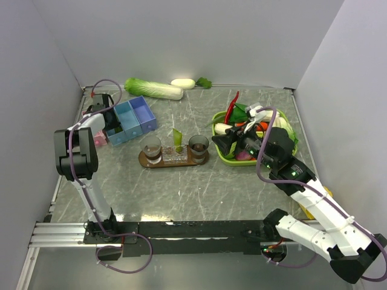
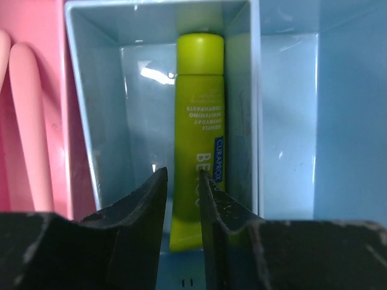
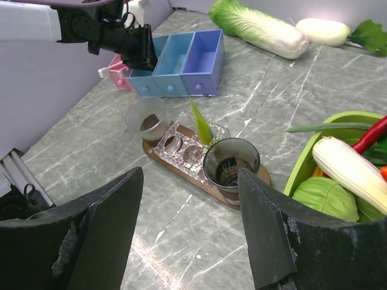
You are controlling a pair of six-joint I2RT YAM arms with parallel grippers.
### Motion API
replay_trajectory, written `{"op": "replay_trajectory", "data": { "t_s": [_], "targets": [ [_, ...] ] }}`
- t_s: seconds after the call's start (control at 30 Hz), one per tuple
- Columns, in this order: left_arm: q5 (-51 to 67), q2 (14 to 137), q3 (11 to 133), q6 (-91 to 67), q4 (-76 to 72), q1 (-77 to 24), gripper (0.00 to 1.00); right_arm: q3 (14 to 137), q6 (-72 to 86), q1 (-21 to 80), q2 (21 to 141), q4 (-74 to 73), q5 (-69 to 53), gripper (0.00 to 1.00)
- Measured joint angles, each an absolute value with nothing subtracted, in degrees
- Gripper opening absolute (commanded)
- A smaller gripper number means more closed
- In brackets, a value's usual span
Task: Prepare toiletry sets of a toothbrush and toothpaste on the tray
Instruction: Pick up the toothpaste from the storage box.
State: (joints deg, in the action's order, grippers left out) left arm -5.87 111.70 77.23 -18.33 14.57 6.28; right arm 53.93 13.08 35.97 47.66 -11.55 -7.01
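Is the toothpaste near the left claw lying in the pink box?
No, the toothpaste lies in a blue compartment, beside the pink one.

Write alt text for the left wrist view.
Two black fingers of the left gripper hover above the near end of a lime-green toothpaste tube lying lengthwise in a light-blue box compartment. A pink compartment holding pink sticks shows at the picture's left edge.

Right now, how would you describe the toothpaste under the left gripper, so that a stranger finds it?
At the far left of the table stands the blue compartment box. In its end compartment, next to the pink box, the toothpaste lies flat below the fingers of the left gripper. The other tube, on the tray, stands upright.
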Motion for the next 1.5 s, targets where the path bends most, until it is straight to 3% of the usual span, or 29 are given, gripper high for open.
{"op": "replay_trajectory", "data": {
  "t_s": [0.63,0.83,1.3,1.5],
  "targets": [
    [-5.5,114.5,80.6,-18.7,13.2,6.6,0.47,53.9,14.1,36.0,48.2,-11.6,-7.1,0.71],
    [-6.3,115.2,81.4,-18.7,12.6,6.7,0.41,53.9,14.5,36.0,48.2,-11.6,-7.1,0.71],
    [-13.5,115.8,82.8,-16.1,14.5,4.4,0.50,53.3,15.9,36.0,48.2,-11.5,-7.2,0.72],
    [-13.8,116.2,83.7,-15.7,15.9,4.3,0.42,53.2,16.3,36.0,47.7,-11.7,-7.1,0.72]
  ]
}}
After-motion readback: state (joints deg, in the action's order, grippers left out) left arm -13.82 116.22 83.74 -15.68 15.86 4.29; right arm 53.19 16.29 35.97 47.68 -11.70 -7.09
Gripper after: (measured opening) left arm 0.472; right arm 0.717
